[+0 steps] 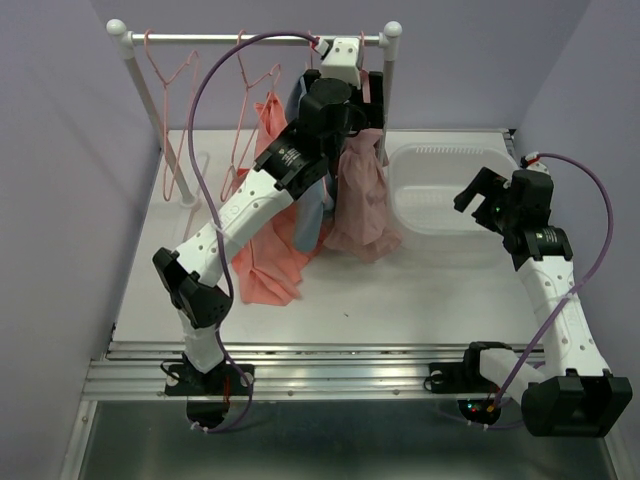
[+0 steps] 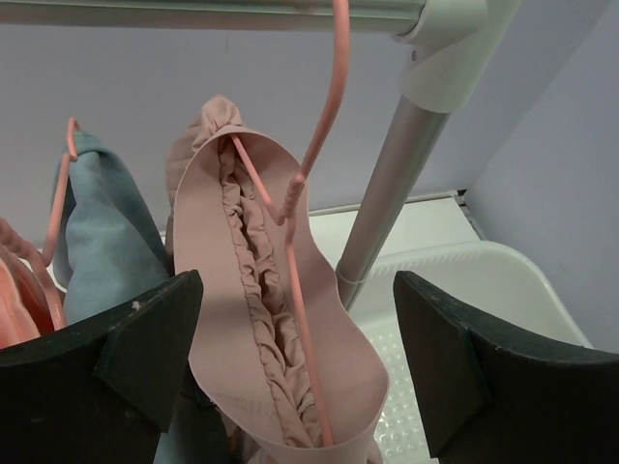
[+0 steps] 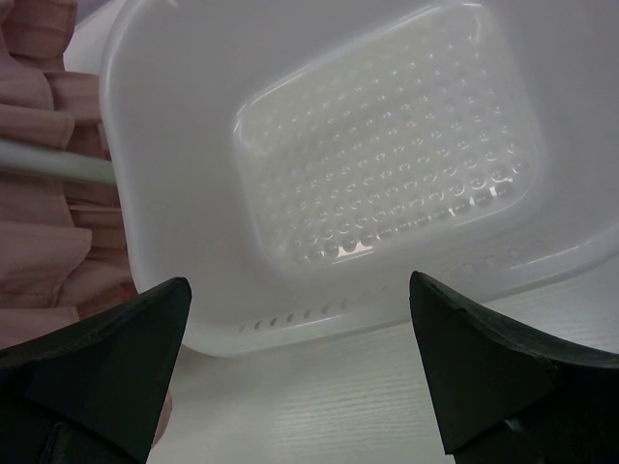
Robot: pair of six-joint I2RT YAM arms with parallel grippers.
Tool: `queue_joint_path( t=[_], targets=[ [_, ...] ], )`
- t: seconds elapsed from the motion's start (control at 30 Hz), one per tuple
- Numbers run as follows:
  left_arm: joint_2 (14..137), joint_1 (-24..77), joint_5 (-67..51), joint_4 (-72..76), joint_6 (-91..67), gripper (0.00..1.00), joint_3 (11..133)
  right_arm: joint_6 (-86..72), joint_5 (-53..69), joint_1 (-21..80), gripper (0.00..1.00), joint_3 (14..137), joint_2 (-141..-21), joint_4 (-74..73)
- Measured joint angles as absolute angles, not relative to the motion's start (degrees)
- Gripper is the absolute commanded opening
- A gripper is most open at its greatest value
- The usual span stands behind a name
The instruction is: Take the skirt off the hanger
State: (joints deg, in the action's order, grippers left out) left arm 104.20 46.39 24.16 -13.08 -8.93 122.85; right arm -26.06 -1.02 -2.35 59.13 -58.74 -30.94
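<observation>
The dusty-pink skirt (image 1: 360, 200) hangs on a pink hanger (image 2: 324, 106) from the rack rail, close to the right post. In the left wrist view its elastic waistband (image 2: 242, 319) loops round the hanger's wire. My left gripper (image 2: 295, 300) is raised to the rail and open, one finger on each side of the waistband. The left finger is close against the band and the right finger stands well clear of it. In the top view the left gripper (image 1: 345, 60) sits just under the rail. My right gripper (image 1: 478, 190) is open and holds nothing, well above the table at the right side of the white basket.
A white perforated basket (image 1: 440, 160) stands right of the rack, filling the right wrist view (image 3: 126, 193). A coral garment (image 1: 270, 250) and a blue one (image 1: 310, 225) hang left of the skirt. One bare pink hanger hangs further left. The rack post (image 2: 387, 184) stands right of the waistband.
</observation>
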Motion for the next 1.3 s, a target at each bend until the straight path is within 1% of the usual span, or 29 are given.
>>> queue_joint_path(
  t=[0.03,0.07,0.13,0.17,0.2,0.23,0.3,0.33,0.37,0.43,0.47,0.53,0.57,0.6,0.63,0.97,1.3],
  targets=[
    [104.40,46.39,24.43,-13.10,-8.91,0.88,122.85,-25.96,-1.02,-2.35,1.00,59.11,-58.74,-30.92],
    [104.64,46.39,24.73,-13.10,-8.99,0.81,122.85,-25.82,-1.02,-2.35,1.00,59.09,-58.70,-30.92],
    [105.27,46.39,25.34,-13.15,-9.28,0.78,122.93,-25.69,-1.02,-2.35,1.00,59.07,-58.48,-30.92],
    [106.04,46.39,25.85,-13.15,-9.30,0.74,123.13,-25.69,-1.02,-2.35,1.00,59.05,-58.33,-30.89],
    [106.69,46.39,26.15,-13.15,-9.43,0.67,123.17,-25.67,-1.02,-2.35,1.00,59.05,-58.08,-30.89],
    [107.20,46.39,26.50,-13.17,-9.52,0.64,123.20,-25.65,-1.02,-2.35,1.00,59.02,-57.78,-30.89],
    [108.44,46.39,26.94,-13.52,-9.72,0.61,123.20,-25.58,-1.02,-2.35,1.00,59.02,-57.41,-30.89],
    [108.95,46.39,27.11,-13.65,-9.76,0.58,123.20,-25.50,-1.02,-2.35,1.00,59.02,-57.23,-30.89],
    [109.30,46.39,27.11,-13.80,-9.74,0.51,123.20,-25.47,-1.04,-2.35,1.00,59.02,-57.12,-30.87],
    [109.84,46.39,27.31,-13.87,-9.87,0.40,123.20,-25.47,-1.04,-2.35,1.00,58.96,-57.04,-30.87],
    [109.89,46.39,27.57,-13.93,-10.00,0.32,123.20,-25.45,-1.04,-2.35,1.00,58.85,-57.04,-30.83],
    [109.89,46.39,28.29,-13.50,-10.04,0.21,123.26,-25.39,-1.04,-2.35,1.00,58.37,-57.01,-30.72],
    [109.89,46.39,28.64,-13.02,-10.15,0.09,123.48,-25.32,-1.04,-2.35,1.00,58.06,-57.01,-30.79],
    [109.89,46.39,28.95,-12.69,-10.17,0.03,123.52,-25.30,-1.04,-2.35,1.00,57.95,-57.04,-30.87],
    [109.89,46.39,29.32,-12.49,-10.31,0.00,123.57,-25.28,-1.04,-2.35,1.00,57.91,-57.04,-30.87],
    [109.86,46.39,30.46,-11.57,-9.87,0.00,123.59,-25.21,-0.97,-2.35,1.00,57.91,-57.01,-30.79],
    [107.61,47.18,33.34,-8.19,-7.84,0.00,123.57,-24.58,2.07,-2.35,1.00,57.12,-56.97,-29.58]
  ],
)
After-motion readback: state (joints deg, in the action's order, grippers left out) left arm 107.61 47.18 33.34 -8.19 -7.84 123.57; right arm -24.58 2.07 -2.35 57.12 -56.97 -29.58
